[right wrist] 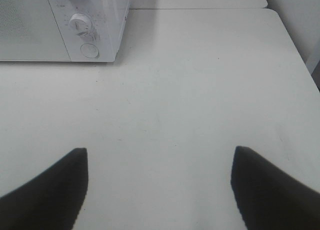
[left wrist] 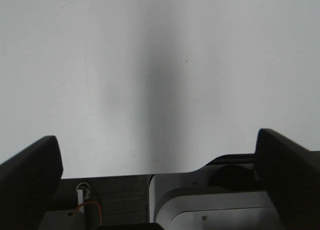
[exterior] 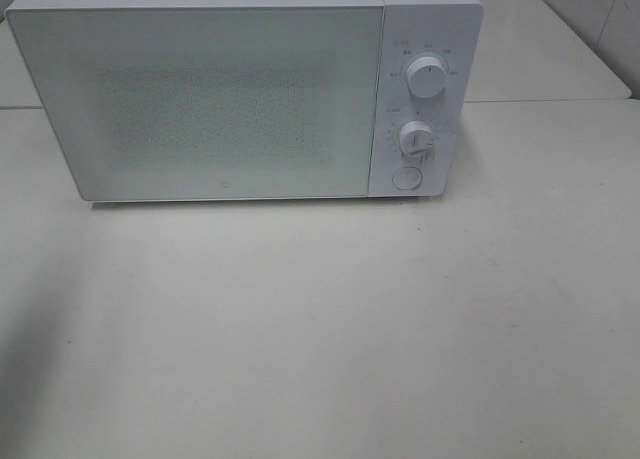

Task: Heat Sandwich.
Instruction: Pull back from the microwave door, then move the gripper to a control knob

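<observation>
left pincer (left wrist: 156, 137): jaws wide apart, nothing between them, over a bare white surface | right pincer (right wrist: 160, 149): jaws apart, empty, above the counter (right wrist: 190, 89) | microwave (exterior: 200, 99): on the counter, door shut | sandwich: cannot tell where it is

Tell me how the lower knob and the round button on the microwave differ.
The lower knob stands out from the microwave and has marks around it; the button lies flat, with no marks. The knob sits above the button. Both are round and white.
</observation>
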`<state>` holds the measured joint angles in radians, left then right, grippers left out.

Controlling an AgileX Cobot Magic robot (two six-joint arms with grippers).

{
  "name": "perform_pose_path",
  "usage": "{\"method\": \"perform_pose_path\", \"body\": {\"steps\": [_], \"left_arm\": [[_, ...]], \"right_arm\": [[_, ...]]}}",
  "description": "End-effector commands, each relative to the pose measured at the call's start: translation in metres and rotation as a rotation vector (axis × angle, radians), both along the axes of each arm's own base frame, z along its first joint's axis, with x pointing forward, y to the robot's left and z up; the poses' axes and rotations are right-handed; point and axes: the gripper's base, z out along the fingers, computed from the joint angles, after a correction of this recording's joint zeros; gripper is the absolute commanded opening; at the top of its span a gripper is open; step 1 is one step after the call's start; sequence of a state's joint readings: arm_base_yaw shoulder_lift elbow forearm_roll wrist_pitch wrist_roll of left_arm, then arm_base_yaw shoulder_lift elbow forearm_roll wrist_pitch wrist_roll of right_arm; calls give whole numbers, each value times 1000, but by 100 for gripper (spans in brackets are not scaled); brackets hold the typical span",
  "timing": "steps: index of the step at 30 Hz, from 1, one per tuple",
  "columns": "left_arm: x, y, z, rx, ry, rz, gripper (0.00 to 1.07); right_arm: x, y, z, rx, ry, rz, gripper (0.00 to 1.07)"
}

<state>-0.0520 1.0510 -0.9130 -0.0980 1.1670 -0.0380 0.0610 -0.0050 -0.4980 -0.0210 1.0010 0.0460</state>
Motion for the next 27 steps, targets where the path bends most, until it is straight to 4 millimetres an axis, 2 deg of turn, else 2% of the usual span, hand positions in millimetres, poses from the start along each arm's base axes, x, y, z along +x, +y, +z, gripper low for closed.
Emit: {"method": "perform_pose_path", "body": {"steps": [1, 4, 5, 9, 10, 14, 18, 22, 27], "left_arm": [[-32, 6, -6, 54, -10, -4, 100], [-48, 8, -10, 61, -28, -3, 100], [-62, 9, -14, 60, -49, -3, 100], [-80, 9, -18, 58, -88, -3, 100], [-92, 10, -21, 56, -122, -3, 100], [-112, 11, -26, 61, -196, -18, 100], [-123, 12, -31, 64, -266, -26, 100], [-136, 12, -28, 62, -480, -24, 100], [-147, 12, -33, 50, -531, -23, 100]], "right_arm": [[-4, 0, 0, -4, -31, 1, 76], [-4, 0, 0, -4, -31, 1, 76], [-4, 0, 0, -4, -31, 1, 76], [-4, 0, 0, -4, -31, 1, 76], [-4, 0, 0, -4, -31, 1, 76], [-4, 0, 0, -4, -31, 1, 76], [-4, 0, 0, -4, -31, 1, 76], [-4, 0, 0, -4, -31, 1, 76], [-4, 0, 0, -4, -31, 1, 76]]}}
